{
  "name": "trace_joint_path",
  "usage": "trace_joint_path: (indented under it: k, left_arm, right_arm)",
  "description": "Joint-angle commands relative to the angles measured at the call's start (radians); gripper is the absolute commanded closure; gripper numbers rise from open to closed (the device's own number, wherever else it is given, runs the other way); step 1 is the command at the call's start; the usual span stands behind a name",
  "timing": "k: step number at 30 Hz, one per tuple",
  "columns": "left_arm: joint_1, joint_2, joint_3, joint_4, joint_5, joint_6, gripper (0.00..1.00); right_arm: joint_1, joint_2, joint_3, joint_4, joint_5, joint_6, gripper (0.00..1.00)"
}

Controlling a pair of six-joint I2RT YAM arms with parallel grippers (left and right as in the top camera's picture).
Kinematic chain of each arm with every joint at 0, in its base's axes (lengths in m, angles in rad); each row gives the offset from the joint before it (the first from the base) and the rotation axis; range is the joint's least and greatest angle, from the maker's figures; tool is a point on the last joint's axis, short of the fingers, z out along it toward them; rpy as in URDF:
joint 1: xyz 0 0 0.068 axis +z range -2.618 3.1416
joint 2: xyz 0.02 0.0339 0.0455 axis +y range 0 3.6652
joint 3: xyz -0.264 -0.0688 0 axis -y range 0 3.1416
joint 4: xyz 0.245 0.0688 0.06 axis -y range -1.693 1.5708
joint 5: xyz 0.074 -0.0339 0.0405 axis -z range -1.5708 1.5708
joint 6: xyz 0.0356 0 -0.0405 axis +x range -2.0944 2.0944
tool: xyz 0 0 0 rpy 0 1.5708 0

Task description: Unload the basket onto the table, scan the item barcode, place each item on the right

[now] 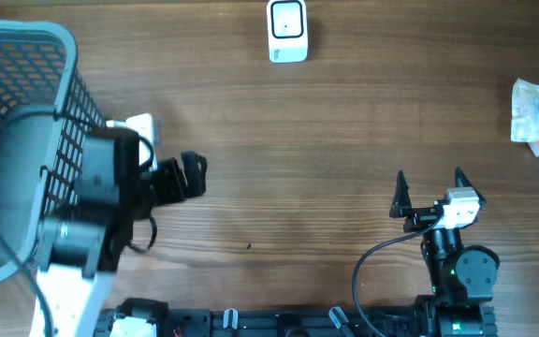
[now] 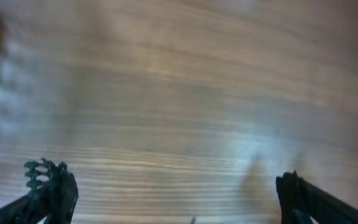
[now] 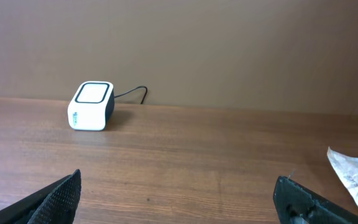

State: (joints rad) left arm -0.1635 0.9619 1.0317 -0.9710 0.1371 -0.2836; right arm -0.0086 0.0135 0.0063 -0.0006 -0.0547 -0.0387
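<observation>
The left gripper (image 2: 174, 190) hangs wide open over the bare wooden table (image 1: 326, 131), just right of the blue-grey mesh basket (image 1: 36, 34), and holds nothing. The right gripper (image 1: 430, 185), also spread wide and empty, sits near the front edge, facing the white barcode scanner (image 1: 287, 31) at the far edge. A crinkled clear packet (image 1: 534, 112) lies at the table's right edge, well apart from both grippers.
</observation>
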Motion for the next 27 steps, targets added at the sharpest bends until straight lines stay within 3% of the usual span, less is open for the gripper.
trace_joint_path:
  k: [1, 6, 15, 21, 27]
  left_arm:
    - [0.004, -0.232, -0.175, 0.130, 0.175, 0.258, 0.00]
    - [0.035, -0.657, -0.375, 0.200, 0.184, 0.277, 0.00]
    - [0.187, -0.936, -0.750, 0.517, 0.185, 0.276, 0.00]
    - [0.311, -0.958, -0.814, 0.574, 0.180, 0.277, 0.00]
    - [0.335, -0.959, -0.949, 0.759, 0.188, 0.275, 0.00]
  right_arm:
    - [-0.006, -0.010, -0.001, 0.001, 0.011, 0.015, 0.00]
    - [-0.006, -0.010, -0.001, 0.001, 0.011, 0.015, 0.00]
    - [-0.006, -0.010, -0.001, 0.001, 0.010, 0.015, 0.00]
    - [-0.006, -0.010, -0.001, 0.001, 0.011, 0.015, 0.00]
    - [-0.006, -0.010, -0.001, 0.001, 0.011, 0.015, 0.00]
